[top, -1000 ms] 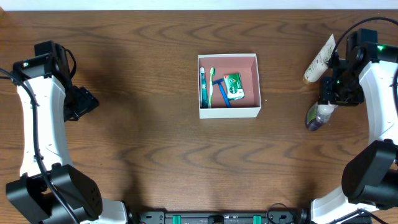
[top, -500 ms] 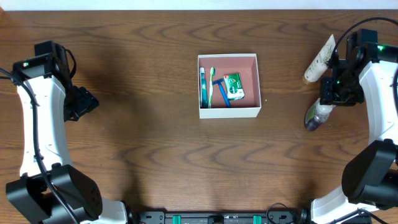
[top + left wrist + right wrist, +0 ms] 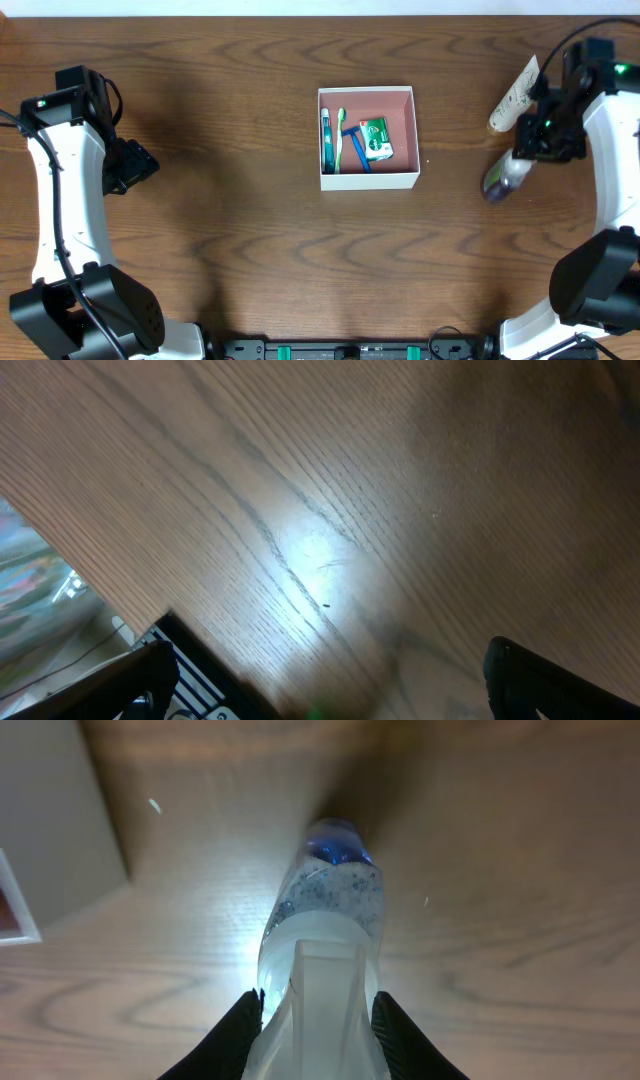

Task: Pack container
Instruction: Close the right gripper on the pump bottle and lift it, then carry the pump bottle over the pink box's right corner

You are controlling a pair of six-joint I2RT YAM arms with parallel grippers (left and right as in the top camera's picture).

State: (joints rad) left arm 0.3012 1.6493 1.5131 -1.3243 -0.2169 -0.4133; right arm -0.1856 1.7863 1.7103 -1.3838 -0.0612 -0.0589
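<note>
The container (image 3: pixel 367 181), a square white box with a pink inside, sits mid-table and holds a toothbrush (image 3: pixel 339 138), a blue razor (image 3: pixel 357 148) and a green packet (image 3: pixel 376 139). Its corner shows at the left of the right wrist view (image 3: pixel 18 912). My right gripper (image 3: pixel 523 158) is shut on a small clear bottle with blue-speckled liquid (image 3: pixel 499 177) and holds it off the table, right of the container. In the right wrist view the bottle (image 3: pixel 325 915) sits between the fingers (image 3: pixel 318 1040). My left gripper (image 3: pixel 320 675) is open and empty over bare wood at the far left.
A cream tube (image 3: pixel 513 96) lies at the right, behind the bottle and next to my right arm. The left arm (image 3: pixel 60 180) stands along the table's left edge.
My right gripper has lifted the bottle and carried it slightly back. The left arm has not moved.
</note>
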